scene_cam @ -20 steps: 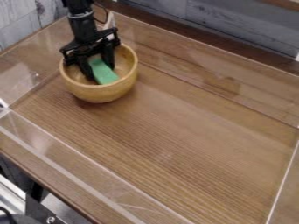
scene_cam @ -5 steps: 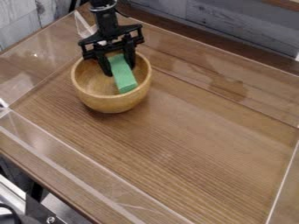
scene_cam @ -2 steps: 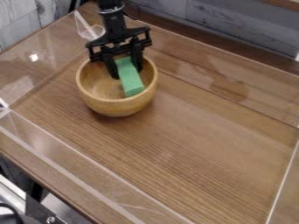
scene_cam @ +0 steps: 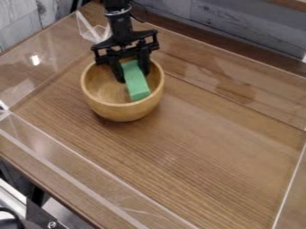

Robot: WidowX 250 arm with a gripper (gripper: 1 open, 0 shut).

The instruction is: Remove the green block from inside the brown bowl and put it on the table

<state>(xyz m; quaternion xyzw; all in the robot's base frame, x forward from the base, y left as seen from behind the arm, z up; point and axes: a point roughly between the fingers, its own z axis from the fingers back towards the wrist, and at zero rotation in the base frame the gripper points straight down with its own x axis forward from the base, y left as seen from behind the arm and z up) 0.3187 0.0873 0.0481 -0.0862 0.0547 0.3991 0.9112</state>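
Shifted rightward since the earlier frame: bowl, block and gripper together. We record the wood-grain table (scene_cam: 191, 134) beneath. On it, toward the far left, sits the brown bowl (scene_cam: 116, 109). The black gripper (scene_cam: 129, 73) reaches into the bowl from behind, its pincer closed, seemingly on the block, though its tips are hard to resolve. Inside the bowl, the green block (scene_cam: 138, 85) lies tilted.

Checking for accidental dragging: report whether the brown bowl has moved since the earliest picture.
Yes, the brown bowl slid rightward in the view, farther from the table's left edge.
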